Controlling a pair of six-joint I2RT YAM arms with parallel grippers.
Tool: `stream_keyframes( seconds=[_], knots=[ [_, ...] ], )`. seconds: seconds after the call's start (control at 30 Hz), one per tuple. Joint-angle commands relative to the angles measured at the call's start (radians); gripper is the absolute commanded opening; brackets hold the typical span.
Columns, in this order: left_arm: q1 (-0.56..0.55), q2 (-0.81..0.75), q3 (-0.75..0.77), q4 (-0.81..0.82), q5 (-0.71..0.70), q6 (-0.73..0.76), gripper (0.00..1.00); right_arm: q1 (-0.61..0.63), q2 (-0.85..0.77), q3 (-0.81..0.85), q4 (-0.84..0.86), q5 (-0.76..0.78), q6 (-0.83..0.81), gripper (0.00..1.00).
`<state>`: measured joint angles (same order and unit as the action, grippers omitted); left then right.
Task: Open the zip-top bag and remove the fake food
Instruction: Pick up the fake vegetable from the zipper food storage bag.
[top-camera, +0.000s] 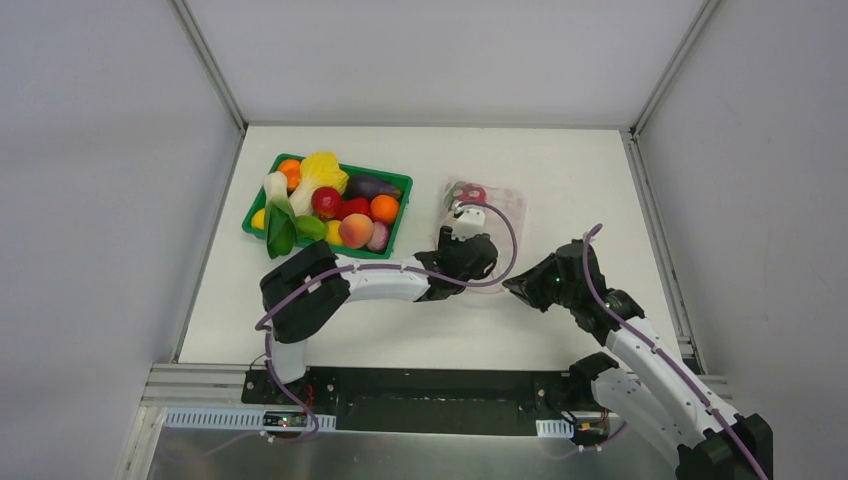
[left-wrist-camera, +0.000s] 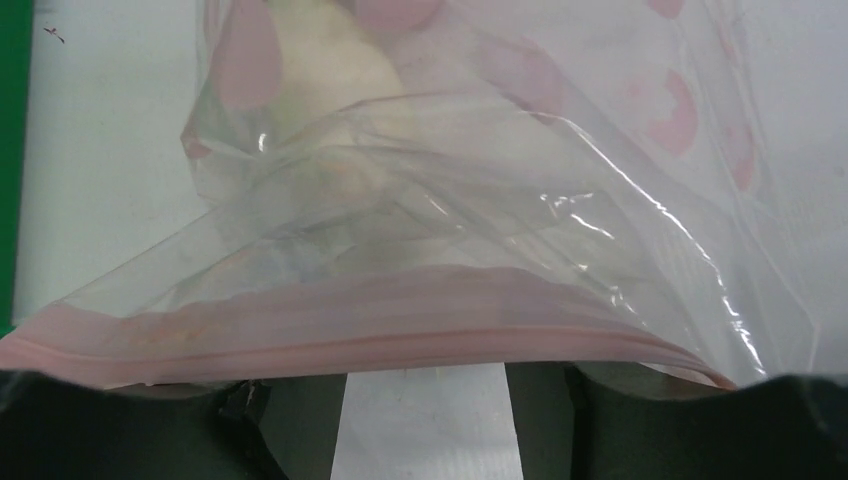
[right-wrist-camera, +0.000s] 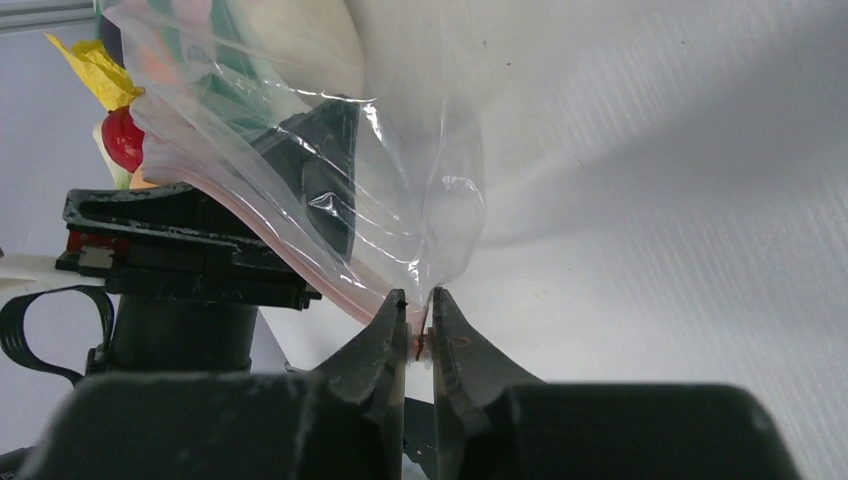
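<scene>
The clear zip-top bag (top-camera: 492, 212) with faint pink print lies on the white table right of centre. Inside it I see a dark red piece of fake food (top-camera: 472, 193) and a whitish oblong piece (left-wrist-camera: 335, 85). My left gripper (top-camera: 462, 260) is at the bag's near edge. In the left wrist view its fingers (left-wrist-camera: 300, 420) stand wide apart, and the pink zip strip (left-wrist-camera: 400, 325) lies across in front of them, unpinched. My right gripper (right-wrist-camera: 420, 305) is shut on the bag's near right corner, on the end of the pink strip (right-wrist-camera: 350, 300). In the top view it (top-camera: 512, 287) is at that corner.
A green basket (top-camera: 404, 205) at the back left holds several pieces of plastic produce, among them a yellow-white cabbage, an eggplant, oranges and a peach. Its wall shows at the left wrist view's left edge (left-wrist-camera: 8, 150). The left gripper's black body (right-wrist-camera: 190, 240) is close beside my right fingers.
</scene>
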<state>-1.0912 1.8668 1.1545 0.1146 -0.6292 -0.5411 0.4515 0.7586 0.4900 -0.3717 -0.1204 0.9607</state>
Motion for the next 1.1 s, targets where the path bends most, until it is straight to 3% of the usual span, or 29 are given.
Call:
stream_keyframes(
  seconds=[0.0,0.3,0.53,0.67,0.83,1.07],
  knots=[
    [0.02,0.023,0.062,-0.003,-0.096,-0.033,0.58,0.012,-0.009,0.042,-0.007,-0.033,0.006,0.0],
    [0.044,0.104,0.093,0.04,-0.131,-0.031,0.68,0.015,0.013,0.048,-0.006,-0.069,-0.013,0.0],
    [0.061,0.17,0.086,0.143,-0.103,-0.005,0.66,0.024,0.038,0.041,-0.005,-0.098,-0.029,0.0],
    [0.069,0.187,0.083,0.172,-0.077,-0.006,0.58,0.03,0.047,0.03,-0.003,-0.098,-0.025,0.0],
    [0.071,0.167,0.07,0.199,-0.041,0.019,0.36,0.034,0.052,0.031,-0.004,-0.082,-0.025,0.0],
    [0.07,0.049,0.025,0.134,0.003,0.027,0.18,0.034,0.048,0.043,-0.017,-0.029,-0.029,0.0]
  ],
)
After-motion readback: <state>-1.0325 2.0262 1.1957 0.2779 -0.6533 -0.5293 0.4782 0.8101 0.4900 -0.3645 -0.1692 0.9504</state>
